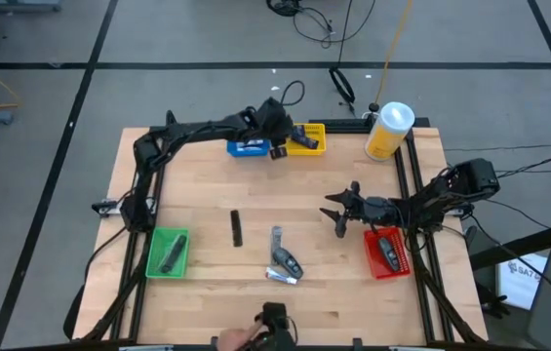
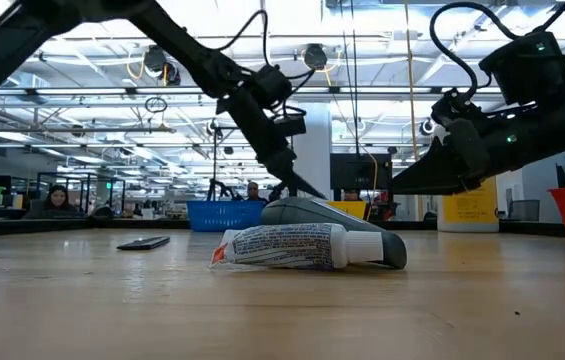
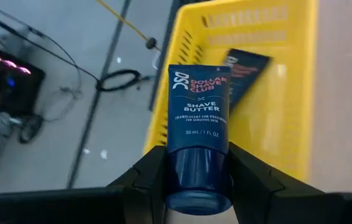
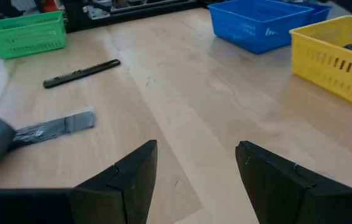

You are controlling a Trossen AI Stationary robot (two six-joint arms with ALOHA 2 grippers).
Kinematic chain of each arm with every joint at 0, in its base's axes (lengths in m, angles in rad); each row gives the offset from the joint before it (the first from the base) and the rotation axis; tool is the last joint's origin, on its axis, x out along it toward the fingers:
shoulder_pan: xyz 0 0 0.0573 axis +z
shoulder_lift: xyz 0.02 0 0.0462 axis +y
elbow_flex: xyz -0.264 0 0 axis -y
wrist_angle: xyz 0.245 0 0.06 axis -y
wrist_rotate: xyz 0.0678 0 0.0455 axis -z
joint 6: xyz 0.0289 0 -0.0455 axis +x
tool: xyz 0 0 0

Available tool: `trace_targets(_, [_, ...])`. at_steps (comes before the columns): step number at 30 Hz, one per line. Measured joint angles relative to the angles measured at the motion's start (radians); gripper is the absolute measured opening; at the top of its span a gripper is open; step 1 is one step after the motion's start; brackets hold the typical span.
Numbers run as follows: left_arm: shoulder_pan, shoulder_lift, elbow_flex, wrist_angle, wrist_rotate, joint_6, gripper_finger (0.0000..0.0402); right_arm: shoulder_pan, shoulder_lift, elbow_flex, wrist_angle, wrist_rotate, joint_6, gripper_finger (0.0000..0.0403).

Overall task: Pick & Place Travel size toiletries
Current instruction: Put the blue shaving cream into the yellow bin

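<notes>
- Toiletries are spread over the table (image 1: 197, 283) and in the bins.
- Left gripper (image 1: 278, 148) is at the far edge, above the yellow bin (image 1: 306, 137), between it and the blue bin (image 1: 248, 147).
- Its fingers (image 3: 139, 180) pinch a dark blue tube (image 3: 198, 130) by the cap end; the tube hangs over the yellow bin's rim.
- One dark sachet (image 3: 243, 71) lies already inside the yellow bin.
- Right gripper (image 1: 338, 214) is above the table's right half, just beside the red bin (image 1: 388, 253); its jaws are spread and hold nothing.
- A black item (image 1: 236, 228) lies alone near the table's middle.
- A flat wrapped item, a dark grey device and a white tube (image 2: 297, 246) lie close together nearer the front edge.
- The green bin (image 1: 168, 253) holds one dark item, and the red bin holds another.
- A yellow canister (image 1: 388, 132) stands at the far right corner.
</notes>
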Motion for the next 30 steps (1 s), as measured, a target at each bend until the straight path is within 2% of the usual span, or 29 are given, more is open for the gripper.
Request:
trace_targets(12, [0.034,0.025,0.002,-0.018,0.100,0.350,0.0131,0.020,0.000,0.000,0.001,0.001,0.025,0.0210])
trace_targets(22, [0.019,0.024,0.002,0.024,0.170,0.368,0.0139,0.025,0.000,0.000,-0.002,0.002,0.041,0.0210])
trace_targets(30, [0.019,0.024,0.002,0.032,0.175,0.335,0.0206,0.025,0.000,0.000,-0.002,0.001,0.049,0.0210])
